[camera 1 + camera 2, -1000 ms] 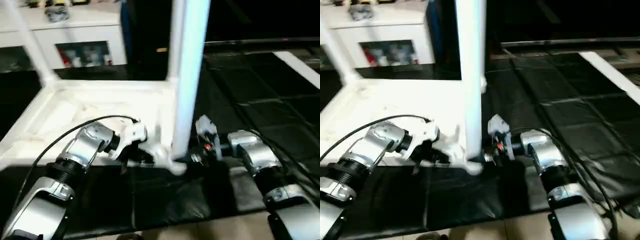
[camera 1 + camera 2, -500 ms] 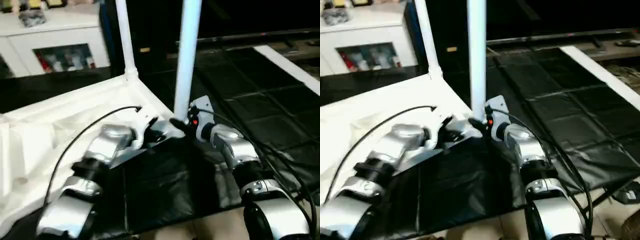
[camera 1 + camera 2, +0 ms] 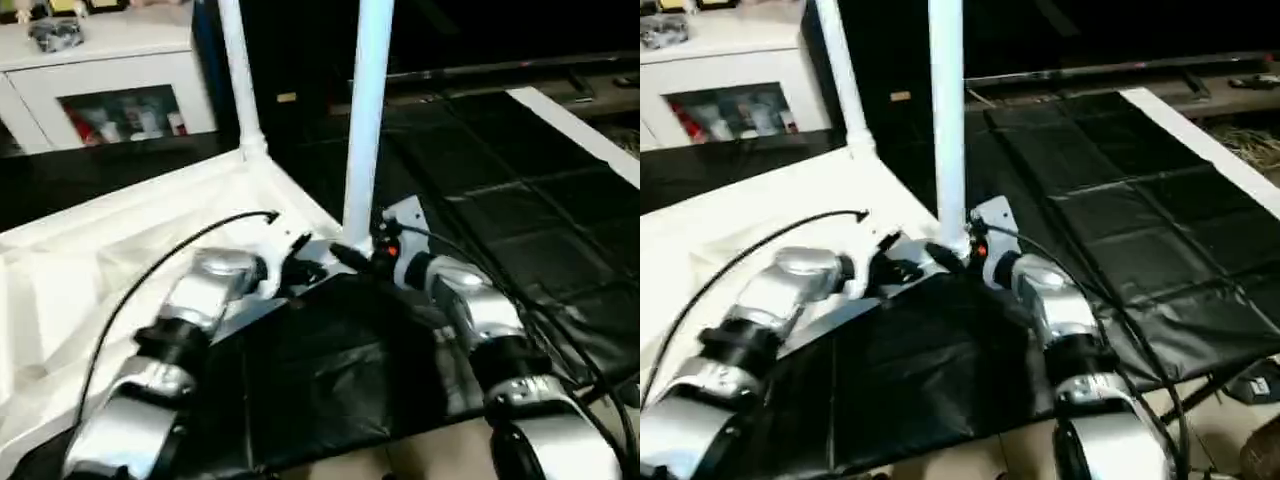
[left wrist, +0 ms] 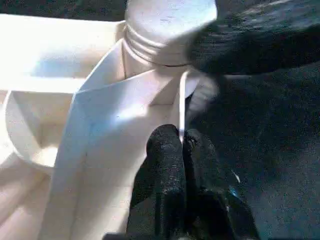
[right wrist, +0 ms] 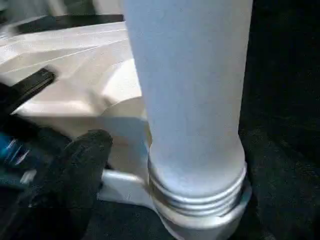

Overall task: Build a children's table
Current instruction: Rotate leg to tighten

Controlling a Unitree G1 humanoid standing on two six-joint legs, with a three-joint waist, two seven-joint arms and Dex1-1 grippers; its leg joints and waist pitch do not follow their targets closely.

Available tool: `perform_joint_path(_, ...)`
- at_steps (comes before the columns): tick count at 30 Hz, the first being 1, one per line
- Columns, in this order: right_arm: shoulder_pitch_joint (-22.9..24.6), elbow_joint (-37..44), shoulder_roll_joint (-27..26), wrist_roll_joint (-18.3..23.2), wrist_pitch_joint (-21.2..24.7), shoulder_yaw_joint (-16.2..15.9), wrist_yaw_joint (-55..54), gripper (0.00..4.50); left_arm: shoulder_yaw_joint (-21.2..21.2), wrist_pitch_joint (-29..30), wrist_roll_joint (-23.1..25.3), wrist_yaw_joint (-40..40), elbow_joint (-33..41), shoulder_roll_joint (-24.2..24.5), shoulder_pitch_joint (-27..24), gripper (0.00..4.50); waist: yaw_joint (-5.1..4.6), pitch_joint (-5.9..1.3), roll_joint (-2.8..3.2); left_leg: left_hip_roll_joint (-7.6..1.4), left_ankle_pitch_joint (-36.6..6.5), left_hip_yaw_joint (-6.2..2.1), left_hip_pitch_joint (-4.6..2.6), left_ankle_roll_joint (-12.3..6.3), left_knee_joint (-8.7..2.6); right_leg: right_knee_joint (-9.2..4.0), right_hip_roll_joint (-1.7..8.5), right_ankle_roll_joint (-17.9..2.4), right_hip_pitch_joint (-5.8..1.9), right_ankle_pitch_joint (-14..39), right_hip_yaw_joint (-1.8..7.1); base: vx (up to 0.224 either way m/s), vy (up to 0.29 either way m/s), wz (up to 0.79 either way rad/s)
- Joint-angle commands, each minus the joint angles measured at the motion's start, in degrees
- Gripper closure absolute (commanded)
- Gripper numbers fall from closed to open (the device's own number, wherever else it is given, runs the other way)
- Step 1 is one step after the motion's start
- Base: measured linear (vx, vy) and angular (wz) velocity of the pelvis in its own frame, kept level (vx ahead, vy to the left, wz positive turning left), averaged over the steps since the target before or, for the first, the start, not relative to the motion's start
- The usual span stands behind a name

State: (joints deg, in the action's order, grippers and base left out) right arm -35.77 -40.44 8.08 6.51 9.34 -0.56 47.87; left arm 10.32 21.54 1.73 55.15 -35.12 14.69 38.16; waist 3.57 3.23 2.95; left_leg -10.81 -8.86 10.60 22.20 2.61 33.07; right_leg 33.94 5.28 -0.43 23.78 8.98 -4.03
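A white plastic children's table top [image 3: 110, 250] lies upside down on a black mat [image 3: 520, 190], its ribbed underside facing up. Two white tubular legs stand upright from its corner sockets: a nearer leg [image 3: 366, 110] at the corner closest to the robot's arms, and a farther leg [image 3: 236, 75] at the corner behind it.

The left gripper [image 4: 181, 145] sits at the near corner, its two black fingers pressed together on the thin white edge wall of the table top, just below the socket that holds the nearer leg. The threaded base of that leg is seen seated in the round socket [image 5: 200, 210].

The right gripper [image 3: 372, 258] is just beside the base of the nearer leg, on the mat side. One black finger [image 5: 75, 170] is seen close to the leg and apart from it; the pictures do not show how far its fingers are spread.

Behind the table top stands a white cabinet [image 3: 110, 80] with glass doors and small colourful items inside.
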Motion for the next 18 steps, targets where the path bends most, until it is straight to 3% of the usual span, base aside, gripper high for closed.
perform_joint_path(1,0.6,2.2,0.4,0.9,-0.8,-3.9,7.7,0.06,1.7,-2.6,-1.1,4.0,2.0,1.1,0.4,4.50,0.71,-4.33,-0.37,-1.99,-15.1,-0.70,-0.85,-3.26,-3.51,-3.87,2.89,-13.2,-3.23,13.5,1.91,0.000,0.000,0.00)
perform_joint_path(9,0.3,2.8,6.5,0.8,-3.4,-4.8,18.9,0.06,4.3,-8.0,-1.3,14.7,2.4,5.9,-0.4,4.50,2.09,-4.22,-0.44,-2.31,-16.3,-0.55,-1.31,-2.74,-3.48,-3.95,3.10,-13.2,-2.75,16.0,2.08,0.000,0.000,0.00)
perform_joint_path(11,-0.3,2.4,9.3,1.1,-4.4,-6.7,25.9,0.06,6.7,-12.4,-0.7,20.0,2.2,8.1,-0.7,4.50,2.50,-4.31,-0.31,-2.37,-17.2,-0.59,-1.45,-2.51,-3.50,-3.93,3.04,-13.1,-2.71,16.4,2.09,0.000,0.000,0.00)
perform_joint_path(18,-1.5,2.2,12.0,1.8,-5.2,-9.3,37.0,0.06,9.8,-15.4,-0.4,26.3,2.9,9.9,-1.1,4.50,3.47,-4.17,-0.49,-2.63,-18.9,-0.47,-1.72,-1.66,-3.68,-3.80,3.23,-13.4,-2.56,17.6,2.27,0.000,0.000,0.00)
